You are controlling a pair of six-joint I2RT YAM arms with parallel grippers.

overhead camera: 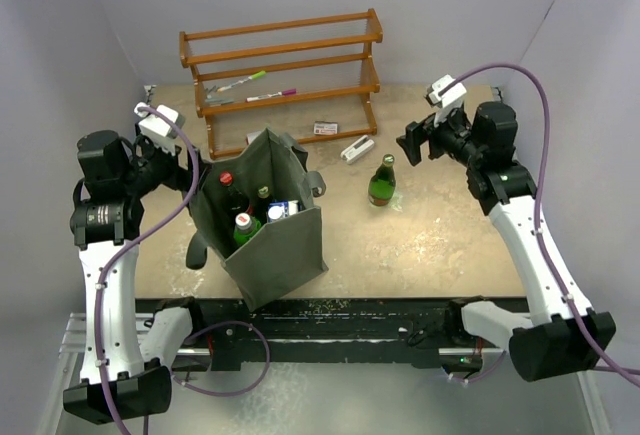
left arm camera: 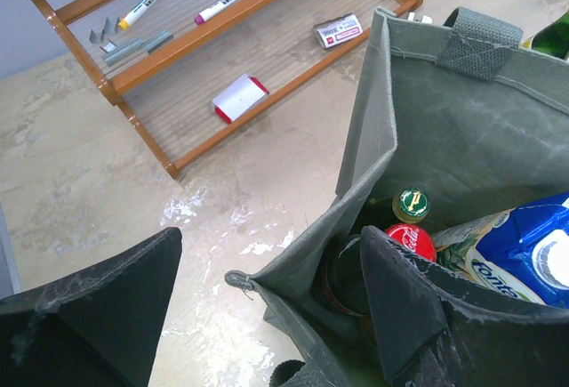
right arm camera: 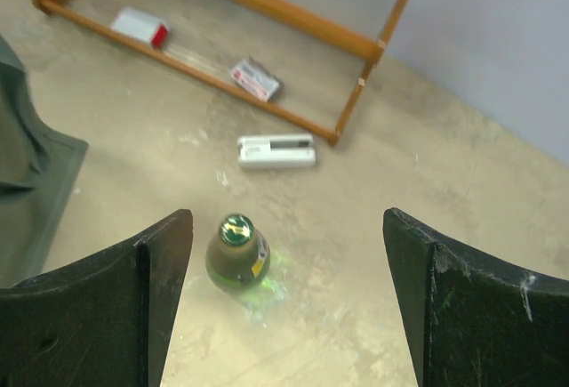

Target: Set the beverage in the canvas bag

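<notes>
Ahead of the wide-spread right gripper [right arm camera: 286, 227], the green bottle [right arm camera: 236, 253], upright, untouched.

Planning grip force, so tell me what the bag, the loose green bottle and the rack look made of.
The canvas bag: matte grey-green woven cloth, likely canvas; creased walls, frayed edges. The green bottle: probably glass, glossy; it casts a green glow on the table; shiny cap. The rack: seemingly varnished wood; orange-brown sheen, jointed rails.
</notes>
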